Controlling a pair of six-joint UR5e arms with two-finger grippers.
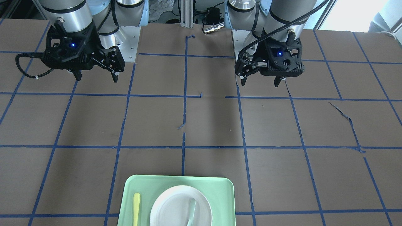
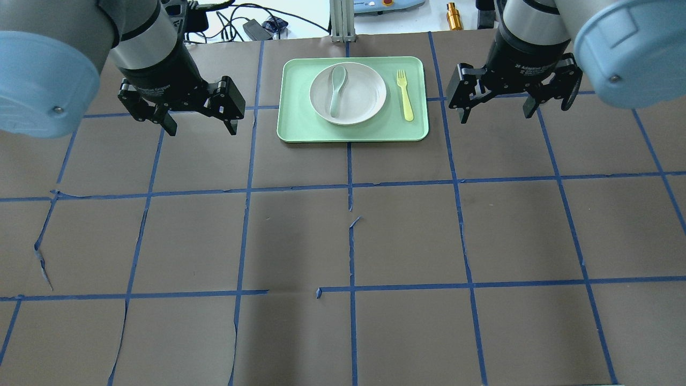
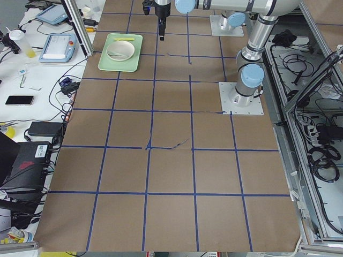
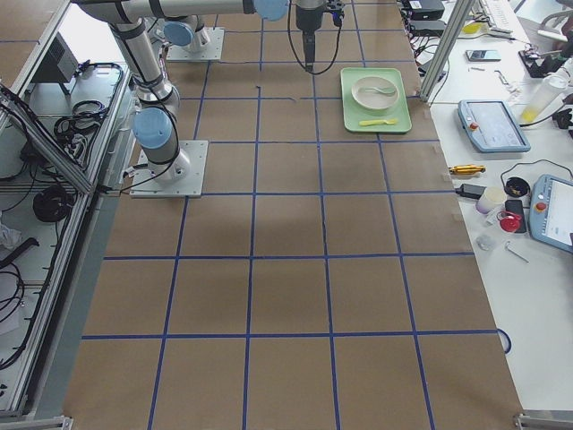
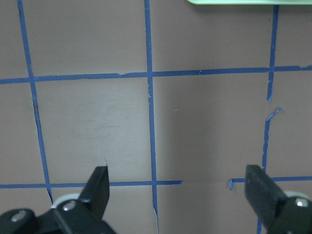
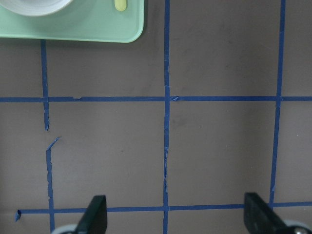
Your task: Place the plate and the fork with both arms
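One round white plate (image 2: 367, 94), small yellow fork (image 2: 405, 97) beside, perhaps plastic

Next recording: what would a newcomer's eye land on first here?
The mint-green tray at the far edge of the table stands out. It carries the white plate with a pale spoon lying in it, and the yellow fork beside the plate. The left gripper and right gripper hang open on either side of it, both empty.

overhead: high, rear, looks forward-down over whole table (image 2: 343, 241)
front: opposite overhead, steep down, mid-range
sides: table ends, far, look along table
wrists: close, straight down
shared: tray (image 2: 300, 126) in all views; plate (image 2: 367, 94) in all except left wrist
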